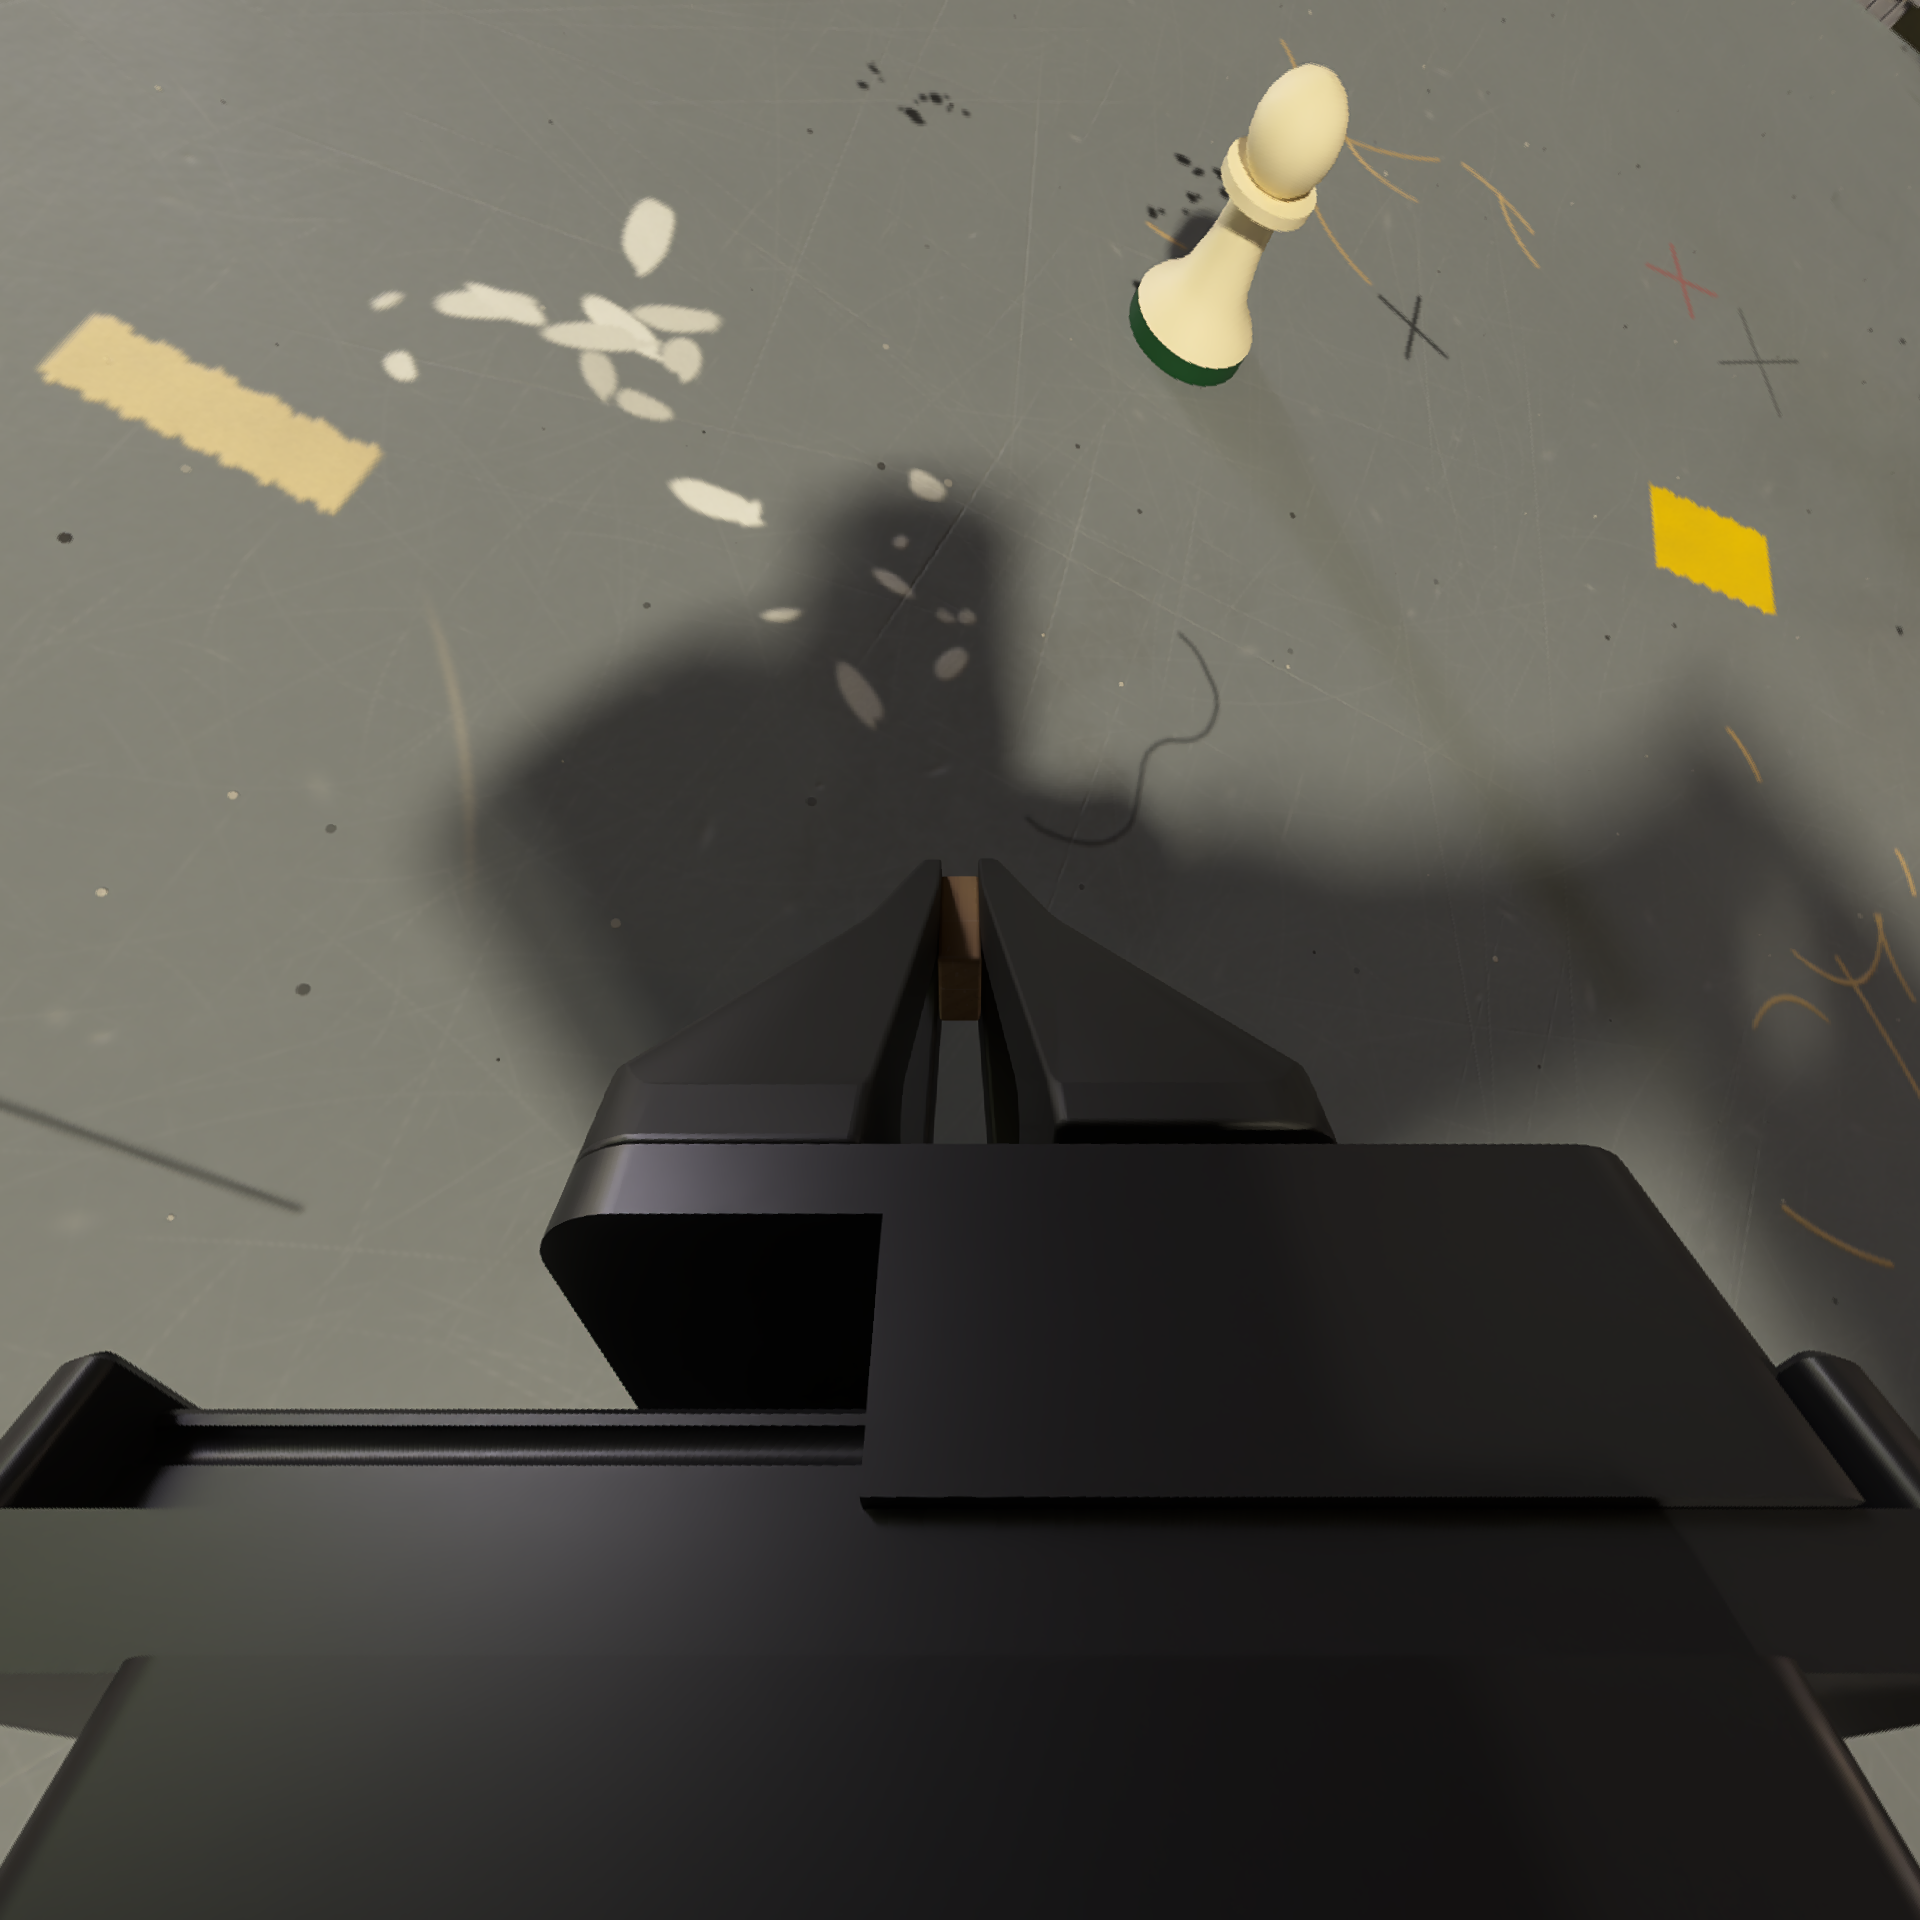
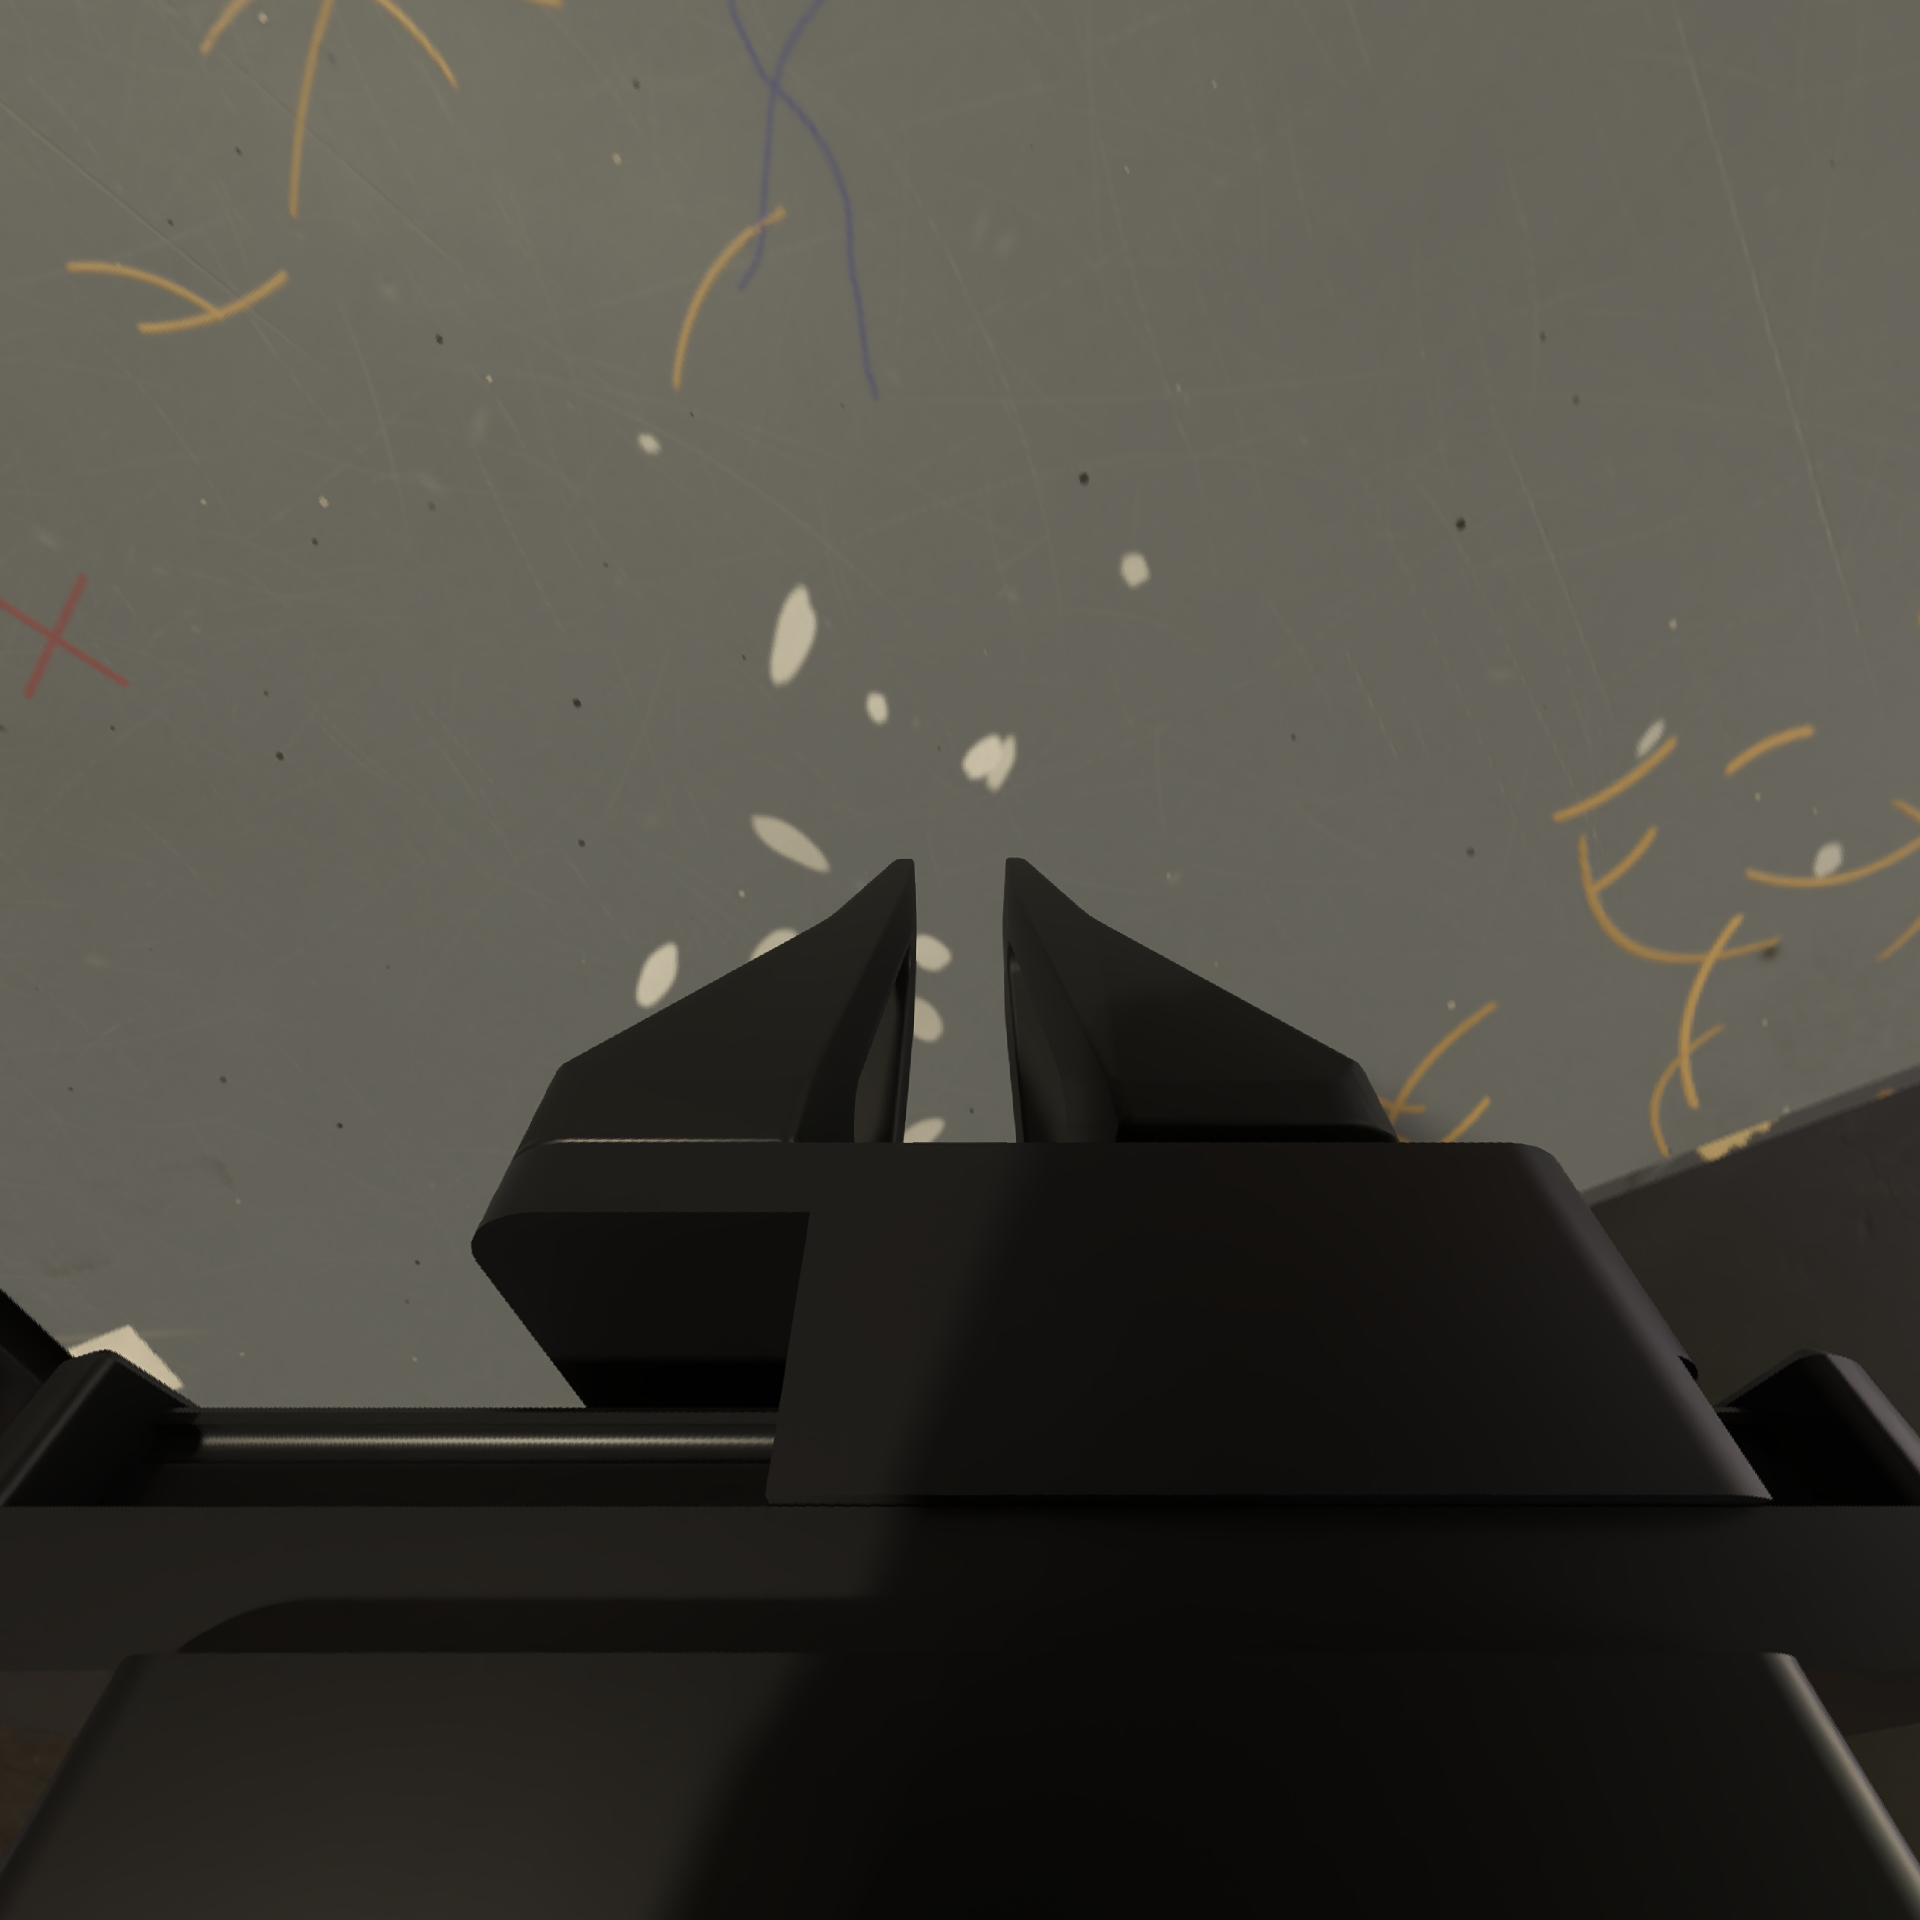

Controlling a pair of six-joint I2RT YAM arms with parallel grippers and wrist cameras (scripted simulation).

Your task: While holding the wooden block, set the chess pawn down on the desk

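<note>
On the scuffed grey desk (image 1: 312, 727), the chess pawn (image 1: 1236, 223) stood upright on its dark green base, cream-coloured and free of any grip, well apart from both arms. It sat among black speckles and thin orange scrawls, with a dark cross mark just beside it and a yellow tape patch (image 1: 1712, 549) nearer the camera.

Closer in, the left gripper (image 1: 960, 868) had its two black fingers drawn tight on the wooden block (image 1: 960, 956), of which only a narrow brown sliver showed between them. The gripper hung above the surface, its shadow spread across the desk below.

Seen from its own wrist camera, the right gripper (image 2: 959, 864) held nothing. Its fingers stood slightly apart, with pale flecks on the desk visible through the gap, and the pawn did not appear in that view at all.

Judged from these pictures, the task looked essentially complete: the pawn rested on the desk, released, while the block remained clamped in the left arm. Little appeared to be left beyond keeping that hold steady and keeping the empty right arm clear of the standing piece. A strip of tan tape (image 1: 208, 414) lay far off to the left.
</note>
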